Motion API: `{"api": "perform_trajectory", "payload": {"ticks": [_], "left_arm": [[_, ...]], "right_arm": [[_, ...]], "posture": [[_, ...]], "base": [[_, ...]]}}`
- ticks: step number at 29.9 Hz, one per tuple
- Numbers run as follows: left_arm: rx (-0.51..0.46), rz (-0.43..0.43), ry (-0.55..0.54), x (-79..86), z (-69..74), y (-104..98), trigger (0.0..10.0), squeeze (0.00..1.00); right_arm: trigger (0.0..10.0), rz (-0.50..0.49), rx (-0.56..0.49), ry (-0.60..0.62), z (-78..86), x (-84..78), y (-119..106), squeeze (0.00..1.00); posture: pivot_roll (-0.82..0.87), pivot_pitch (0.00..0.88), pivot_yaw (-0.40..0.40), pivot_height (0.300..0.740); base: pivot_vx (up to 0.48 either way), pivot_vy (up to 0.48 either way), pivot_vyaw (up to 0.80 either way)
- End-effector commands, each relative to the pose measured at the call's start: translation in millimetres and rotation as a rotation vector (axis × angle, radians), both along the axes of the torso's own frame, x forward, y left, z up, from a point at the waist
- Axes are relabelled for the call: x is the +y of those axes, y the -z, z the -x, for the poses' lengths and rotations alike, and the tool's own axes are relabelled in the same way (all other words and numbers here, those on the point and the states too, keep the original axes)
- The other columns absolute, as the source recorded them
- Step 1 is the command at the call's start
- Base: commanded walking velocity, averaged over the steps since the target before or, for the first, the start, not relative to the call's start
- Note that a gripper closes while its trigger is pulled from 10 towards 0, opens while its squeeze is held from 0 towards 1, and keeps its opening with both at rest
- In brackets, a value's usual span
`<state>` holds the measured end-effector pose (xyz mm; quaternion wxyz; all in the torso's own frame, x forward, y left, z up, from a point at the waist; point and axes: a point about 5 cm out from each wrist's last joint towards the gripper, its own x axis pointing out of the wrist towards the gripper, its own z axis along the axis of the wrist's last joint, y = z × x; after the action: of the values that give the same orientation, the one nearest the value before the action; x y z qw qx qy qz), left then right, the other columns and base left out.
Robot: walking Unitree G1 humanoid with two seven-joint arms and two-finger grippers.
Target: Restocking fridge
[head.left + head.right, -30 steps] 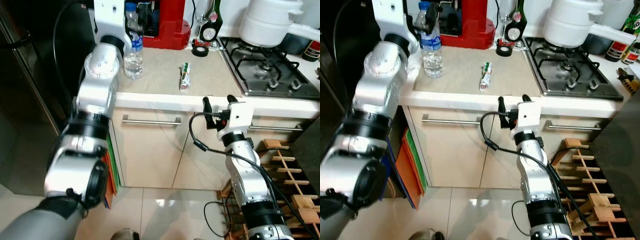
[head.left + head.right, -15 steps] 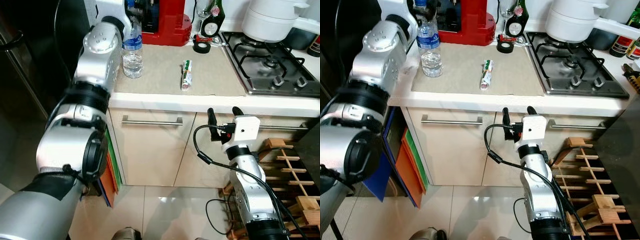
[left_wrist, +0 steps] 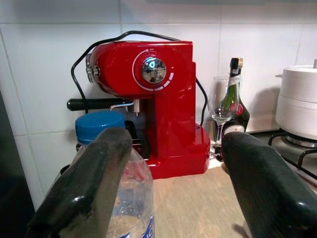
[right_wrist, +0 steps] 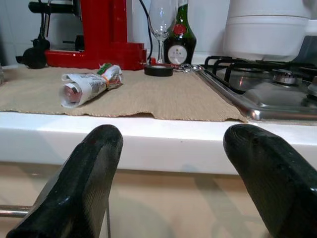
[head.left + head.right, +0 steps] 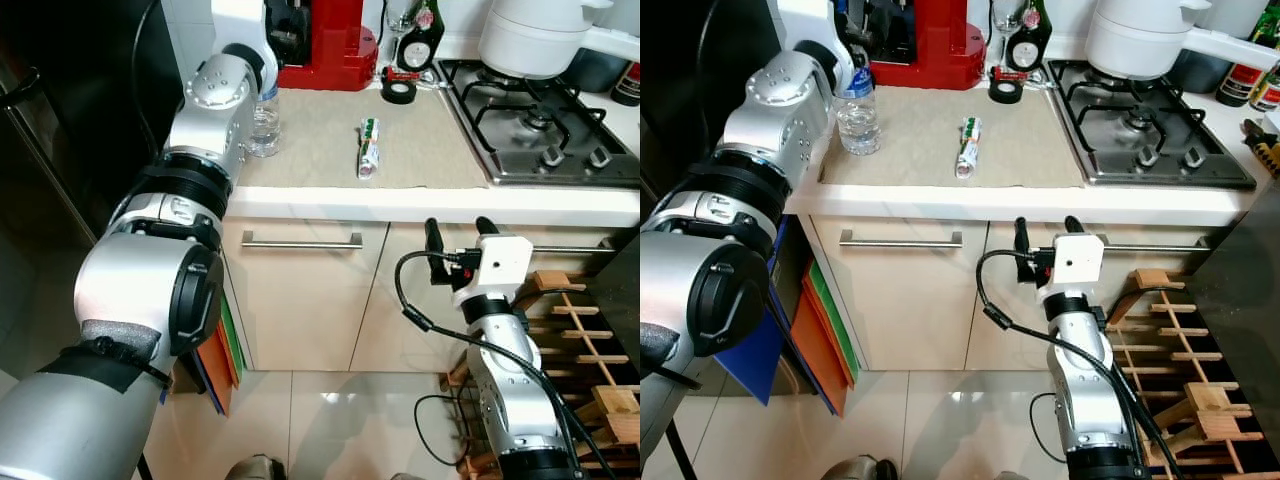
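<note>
Kitchen worktop with mat, red coffee machine, hob. Bottle stands on the mat near the machine. Since a second ago the left pincer has closed in on the bottle, fingers spread, one beside its cap: grasp likely next. Right pincer spread, empty, has dropped below the worktop edge.

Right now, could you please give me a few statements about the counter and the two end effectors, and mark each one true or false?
1. The water bottle stands upright on the mat. True.
2. The left end effector is shut on the bottle. False: its fingers are open, one beside the bottle.
3. The rolled tube lies on the stove. False: it lies on the mat.
4. The right end effector is below the counter edge, open. True.
5. The coffee machine is red. True.
</note>
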<state>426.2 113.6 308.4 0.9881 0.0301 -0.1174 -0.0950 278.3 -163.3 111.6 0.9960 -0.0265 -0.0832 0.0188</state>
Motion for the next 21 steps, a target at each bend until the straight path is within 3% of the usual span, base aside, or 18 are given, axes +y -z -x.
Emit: {"api": "perform_trajectory", "payload": {"ticks": [1, 8, 15, 21], "left_arm": [[-0.03, 0.02, 0.002, -2.4, 0.3, -11, 0.0, 0.0], [-0.053, 0.026, 0.043, -5.1, 1.3, -10, 0.0, 0.0], [-0.183, 0.004, 0.104, -12.6, 7.8, -24, 0.0, 0.0], [-0.203, 0.038, 0.119, -11.5, 9.2, -22, 0.0, 0.0]], "right_arm": [[10.0, 0.015, -0.014, 0.011, 0.3, -4.3, -5, 0.0], [10.0, 0.026, -0.011, 0.006, -1.6, -7.0, -7, 0.0], [10.0, 0.038, -0.007, -0.022, -6.2, -5.5, -9, 0.0], [10.0, 0.043, -0.008, -0.046, -10.9, -2.7, -11, 0.0]], "posture": [[-0.16, 0.0, 0.021, 0.74], [-0.15, 0.0, 0.002, 0.74], [-0.13, 0.0, -0.022, 0.74], [-0.12, 0.0, -0.044, 0.74]], "base": [[0.0, 0.0, 0.0], [0.0, 0.0, 0.0], [0.0, 0.0, 0.0], [0.0, 0.0, 0.0]]}}
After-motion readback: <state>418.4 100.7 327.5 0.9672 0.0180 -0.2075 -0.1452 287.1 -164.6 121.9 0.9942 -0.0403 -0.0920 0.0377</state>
